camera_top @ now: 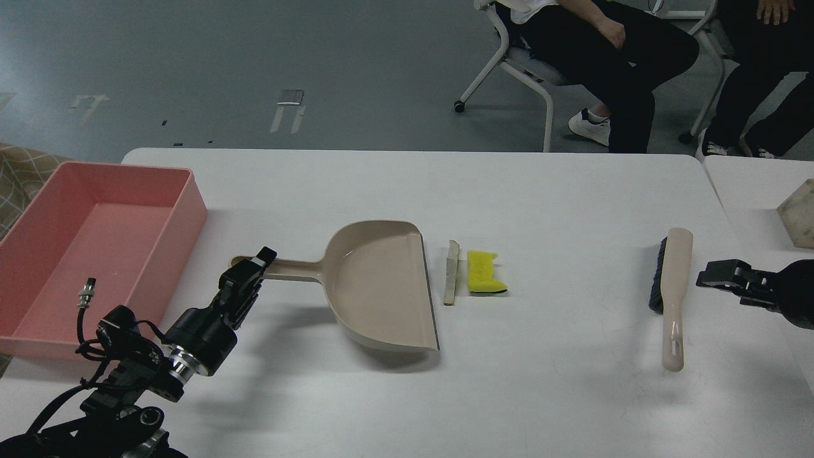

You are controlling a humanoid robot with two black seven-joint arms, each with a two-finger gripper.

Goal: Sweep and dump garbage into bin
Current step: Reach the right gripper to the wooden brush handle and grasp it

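Observation:
The garbage lies mid-table: a pale strip [451, 272] and a yellow sponge piece [484, 272] side by side, just right of the beige dustpan [381, 286] mouth. My left gripper [253, 266] is shut on the dustpan's handle near its left end. The pink bin [191, 210] stands at the table's left edge, left of that gripper. My right gripper [709, 280] reaches in from the right edge, a short gap right of the beige brush [674, 292], apart from it, its fingers looking slightly parted.
The white table [547, 203] ends close beyond the brush, and a second table with a stone-like block [798, 219] adjoins it on the right. People sit on chairs [528, 70] behind the far edge.

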